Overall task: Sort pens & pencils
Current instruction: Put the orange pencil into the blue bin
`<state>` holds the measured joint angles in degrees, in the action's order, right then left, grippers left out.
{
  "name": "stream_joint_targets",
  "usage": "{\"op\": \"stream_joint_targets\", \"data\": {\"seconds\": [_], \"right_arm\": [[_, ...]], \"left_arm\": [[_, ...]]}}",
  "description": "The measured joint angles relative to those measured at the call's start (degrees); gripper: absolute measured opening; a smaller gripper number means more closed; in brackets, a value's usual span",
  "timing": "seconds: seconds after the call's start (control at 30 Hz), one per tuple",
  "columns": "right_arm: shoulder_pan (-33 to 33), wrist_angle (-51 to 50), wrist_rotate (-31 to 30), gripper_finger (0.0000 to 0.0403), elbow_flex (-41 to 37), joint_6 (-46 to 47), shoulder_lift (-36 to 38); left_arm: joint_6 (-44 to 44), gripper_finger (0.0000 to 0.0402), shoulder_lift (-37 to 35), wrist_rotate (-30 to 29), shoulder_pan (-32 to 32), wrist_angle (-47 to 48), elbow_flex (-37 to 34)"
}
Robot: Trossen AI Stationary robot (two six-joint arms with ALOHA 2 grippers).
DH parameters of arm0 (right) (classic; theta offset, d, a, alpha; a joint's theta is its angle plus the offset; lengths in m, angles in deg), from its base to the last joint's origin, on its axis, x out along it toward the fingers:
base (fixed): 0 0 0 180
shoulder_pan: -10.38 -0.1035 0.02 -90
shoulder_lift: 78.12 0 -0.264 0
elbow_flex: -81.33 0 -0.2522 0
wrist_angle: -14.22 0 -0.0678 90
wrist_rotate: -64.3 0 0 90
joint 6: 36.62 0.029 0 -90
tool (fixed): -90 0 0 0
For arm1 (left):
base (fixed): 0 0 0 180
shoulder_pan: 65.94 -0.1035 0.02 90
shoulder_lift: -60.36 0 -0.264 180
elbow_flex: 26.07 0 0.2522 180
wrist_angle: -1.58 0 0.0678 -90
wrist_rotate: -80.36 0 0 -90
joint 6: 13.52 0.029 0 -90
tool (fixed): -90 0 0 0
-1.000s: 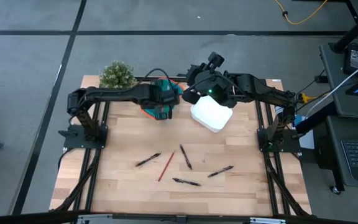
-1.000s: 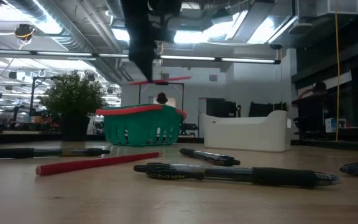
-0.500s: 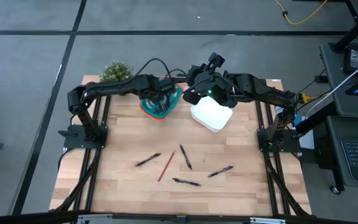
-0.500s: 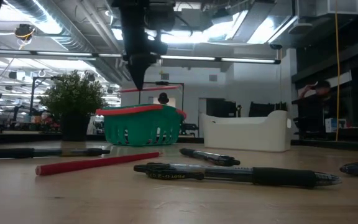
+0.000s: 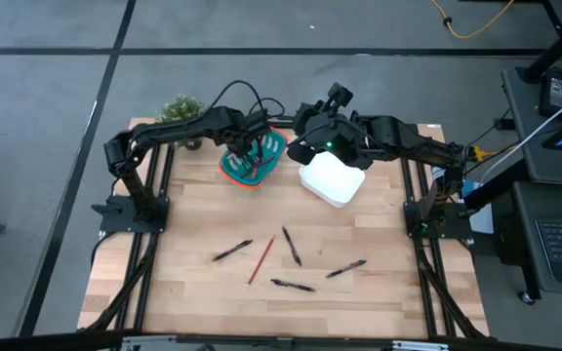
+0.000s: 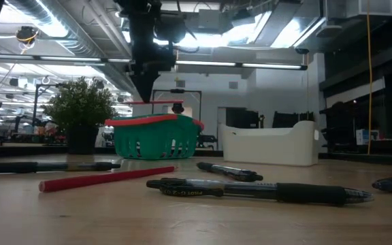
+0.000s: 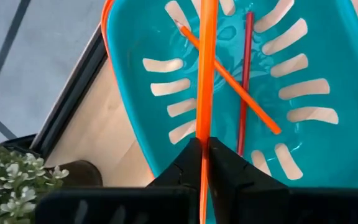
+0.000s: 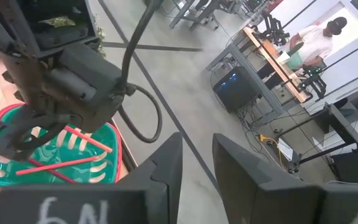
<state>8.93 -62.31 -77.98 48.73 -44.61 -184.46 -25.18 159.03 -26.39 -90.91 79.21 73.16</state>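
The basket (image 5: 252, 162) was teal with an orange-red rim. The pencils (image 7: 206, 74) were orange-red and the pens (image 5: 292, 247) black. The bin (image 5: 332, 179) was white.

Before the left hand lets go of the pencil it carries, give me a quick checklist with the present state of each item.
1. Left hand shut on pencil: ok.
2. Pencil above the teal basket, not the white bin: ok.
3. Basket holds only pencils, one orange and one red lying crossed: ok.
4. Held pencil clear of the basket floor: cannot tell.
5. Right hand waits by the white bin, empty: ok.
6. Sorting left: one pencil and four pens on the table: not ok.
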Motion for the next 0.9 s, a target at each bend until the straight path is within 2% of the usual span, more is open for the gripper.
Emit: {"op": "stream_joint_targets", "data": {"seconds": [0.4,0.57,0.7,0.9], "right_arm": [[-0.04,-2.0,1.53,0.009,0.0,1.76,0.0],[-0.02,-3.13,1.48,0.009,0.0,2.05,0.02],[-0.02,-3.13,1.48,0.009,0.0,2.17,0.02],[-0.02,-3.52,1.5,0.009,0.0,3.21,0.03]], "left_arm": [[0.03,0.0012,7.62,1.45,-2.26,-1.67,0.09],[0.19,0.0012,8.63,1.8,-3.69,-2.36,0.07],[1.25,0.0012,9.18,4.74,-4.02,-3.31,0.05],[1.66,0.0012,9.95,4.87,-4.07,-4.26,-0.04]]}}
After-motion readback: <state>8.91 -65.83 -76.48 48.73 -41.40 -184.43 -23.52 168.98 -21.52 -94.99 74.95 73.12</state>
